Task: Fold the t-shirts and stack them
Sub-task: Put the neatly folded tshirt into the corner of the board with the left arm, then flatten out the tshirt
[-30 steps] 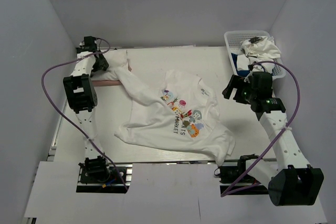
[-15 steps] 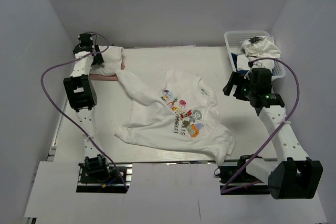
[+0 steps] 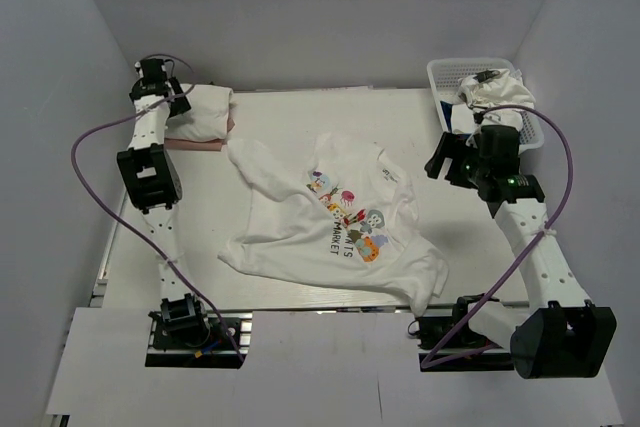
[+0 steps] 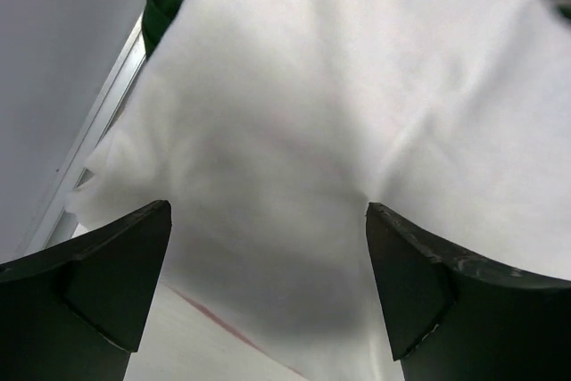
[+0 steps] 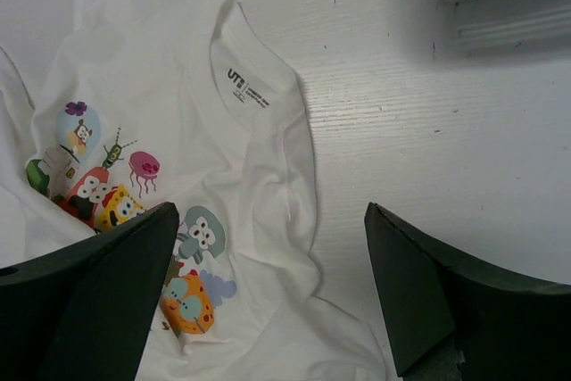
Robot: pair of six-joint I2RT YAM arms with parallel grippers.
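Table [image 3: 200, 237]: white top, walled in on the left, far and right sides.

Printed t-shirt [image 3: 335, 222]: the biggest item. It lies unfolded and rumpled at the centre of the table, front up. Collar points far-right, one sleeve trails toward the far-left corner, and the hem is bunched at the near side. The cartoon print [image 5: 107, 185] faces up, and a neck label shows inside the collar.

Basket [image 3: 440, 72]: white plastic, in the far-right corner. It holds a heap of white garments [image 3: 495, 97], with something dark blue under them.

Folded white t-shirt [image 3: 205, 110]: a pillow-like rectangle in the far-left corner. It rests on a pale pink folded t-shirt [image 3: 195, 145], whose edge shows along the near side.

My left gripper [image 4: 268, 210]: over the far-left end of the folded white shirt, fingers spread wide with nothing between them. White cloth fills the wrist view close below. I cannot tell if the tips touch it.

My right gripper [image 5: 272, 211]: above the table's right side, between the basket and the printed shirt's collar. Fingers are spread wide and hold nothing, clear of the cloth.
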